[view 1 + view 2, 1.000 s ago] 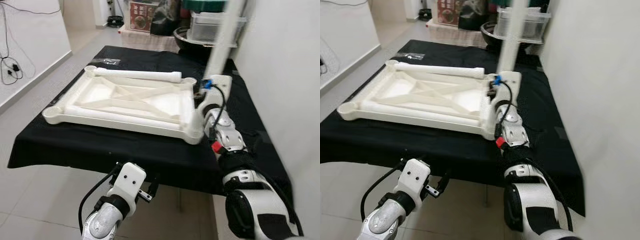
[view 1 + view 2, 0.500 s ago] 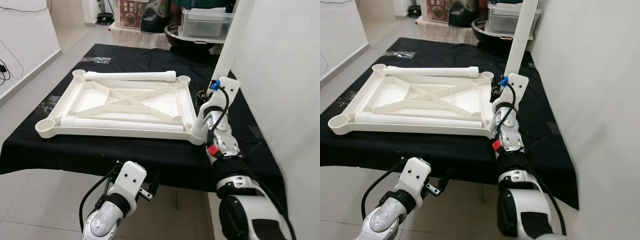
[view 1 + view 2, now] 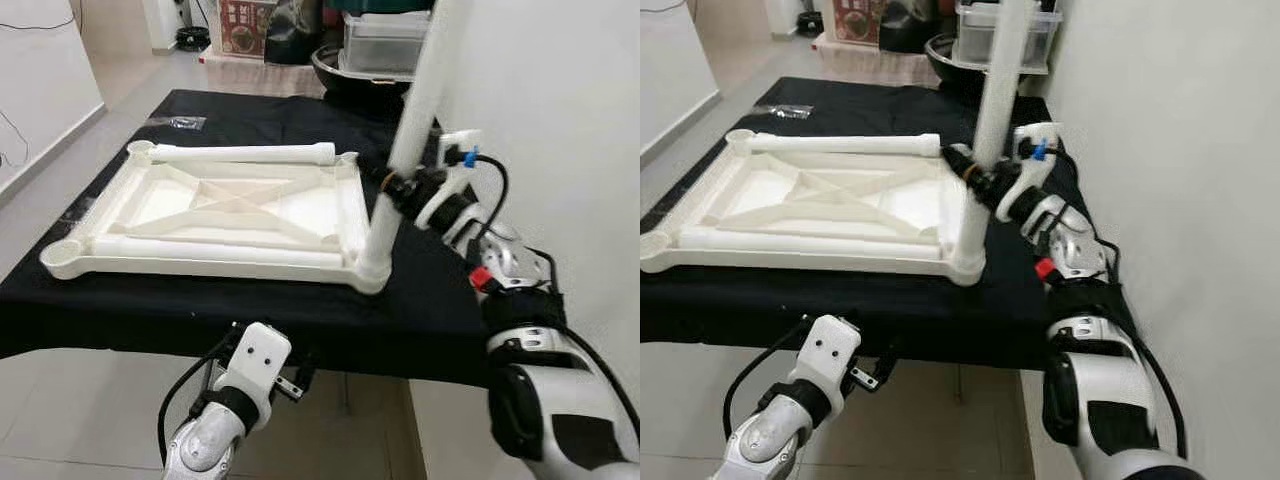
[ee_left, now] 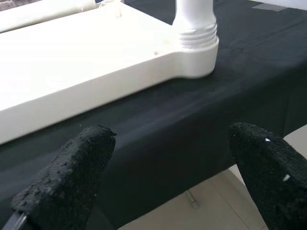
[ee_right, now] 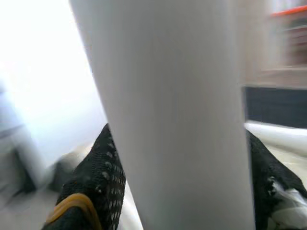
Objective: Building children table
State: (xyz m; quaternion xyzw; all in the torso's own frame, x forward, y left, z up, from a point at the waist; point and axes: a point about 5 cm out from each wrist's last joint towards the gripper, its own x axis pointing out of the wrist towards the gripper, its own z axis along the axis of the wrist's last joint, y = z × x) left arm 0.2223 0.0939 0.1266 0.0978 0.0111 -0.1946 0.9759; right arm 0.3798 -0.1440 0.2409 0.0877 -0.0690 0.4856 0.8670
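The right gripper [image 3: 400, 185] is clamping its fingers [image 5: 96, 182] around a white leg [image 3: 405, 150] that is standing upright in the near right corner socket of the upturned tabletop [image 3: 215, 215], which is lying on the black desk [image 3: 440, 320]. Two more legs [image 3: 245, 153] are lying flat inside the tabletop. The left gripper [image 4: 163, 182] is hanging below the desk edge, fingers [image 4: 72, 172] spread apart.

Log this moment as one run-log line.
right gripper: shut on table leg | leg upright in tabletop near-right corner socket | left gripper: open, idle below table edge

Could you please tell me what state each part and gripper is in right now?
Tabletop: upside down on the black cloth.
Upright leg: standing in the near right corner socket.
Two spare legs: lying in the tabletop.
Right gripper: shut on upright leg.
Left gripper: open, idle.
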